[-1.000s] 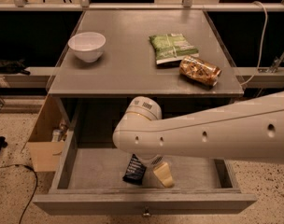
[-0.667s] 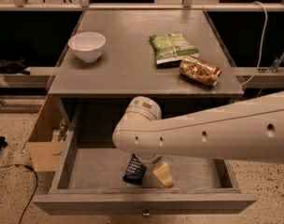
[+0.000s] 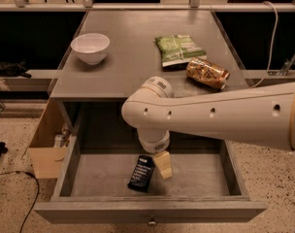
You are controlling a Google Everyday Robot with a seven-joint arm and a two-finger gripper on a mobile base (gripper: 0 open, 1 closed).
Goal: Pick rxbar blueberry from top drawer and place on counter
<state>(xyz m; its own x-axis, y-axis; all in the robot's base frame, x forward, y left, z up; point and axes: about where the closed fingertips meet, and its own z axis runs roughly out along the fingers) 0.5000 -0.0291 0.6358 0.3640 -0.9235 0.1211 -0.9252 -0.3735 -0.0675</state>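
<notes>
Dark navy flat snack bar (image 3: 141,173) lies in the shallow grey wooden drawer (image 3: 201,179) at lower centre, claw (image 3: 162,165) just beside it, grip open; transfer to grey counter (image 3: 133,67) outstanding.

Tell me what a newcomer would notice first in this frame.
The big white arm stretches in from the right across the open drawer, its gripper low inside beside the dark bar on the drawer floor. Behind, the counter carries a white bowl at left and a green bag and golden packet at right.
</notes>
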